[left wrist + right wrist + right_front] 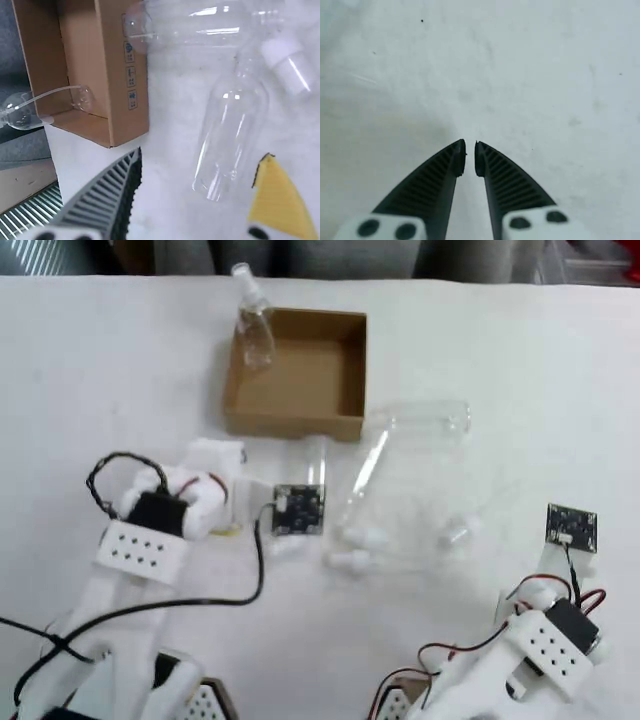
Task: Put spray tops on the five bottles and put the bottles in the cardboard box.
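The cardboard box (295, 375) stands at the back of the table, and one clear bottle with a spray top (252, 320) leans in its left corner. Four open bottles lie in front of it (430, 420), (365, 475), (315, 455). White spray tops (350, 560) lie loose nearby. My left gripper (202, 156) is open, its fingers on either side of a lying clear bottle's (232, 135) base. A white spray top (290, 65) lies near that bottle's neck end. My right gripper (468, 151) is shut on nothing, just above bare table.
The left arm (150, 525) stretches toward the box's front wall (125, 75). At the front right corner sits the right arm (545, 640). Another clear bottle (200, 25) lies beyond the left gripper. The white tabletop (520, 360) is bare at the right.
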